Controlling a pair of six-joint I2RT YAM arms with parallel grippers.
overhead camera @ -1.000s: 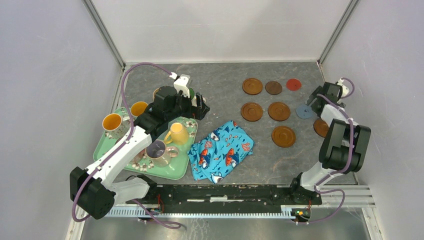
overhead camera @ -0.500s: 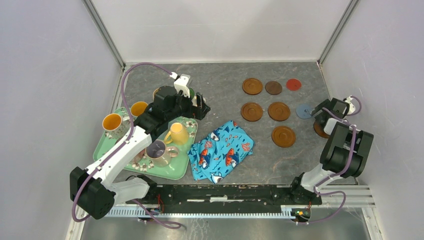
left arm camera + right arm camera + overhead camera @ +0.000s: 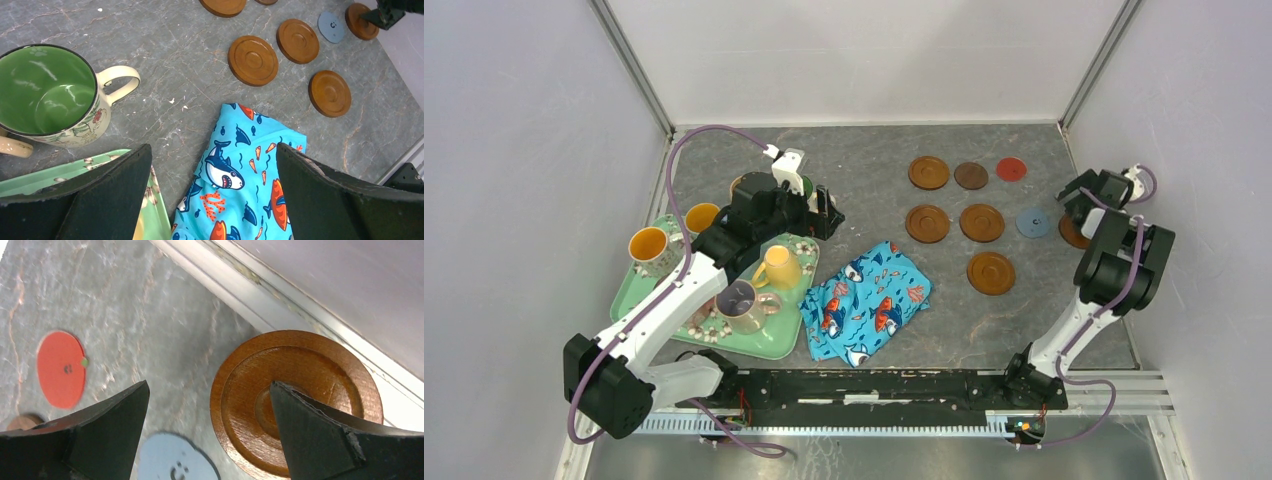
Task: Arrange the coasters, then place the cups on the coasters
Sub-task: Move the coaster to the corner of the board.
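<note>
Over brown coaster (image 3: 245, 405) — right claw (image 3: 209, 385) agape

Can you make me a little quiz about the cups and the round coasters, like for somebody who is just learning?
1. True or false: the yellow cup stands on the red coaster.
2. Which coaster lies below the open right gripper? A red, B brown, C blue-grey.
3. How many coasters are not brown?

Key:
1. False. It stands on the tray.
2. B, the brown coaster by the wall.
3. Two: the red coaster and the blue-grey coaster.
</note>
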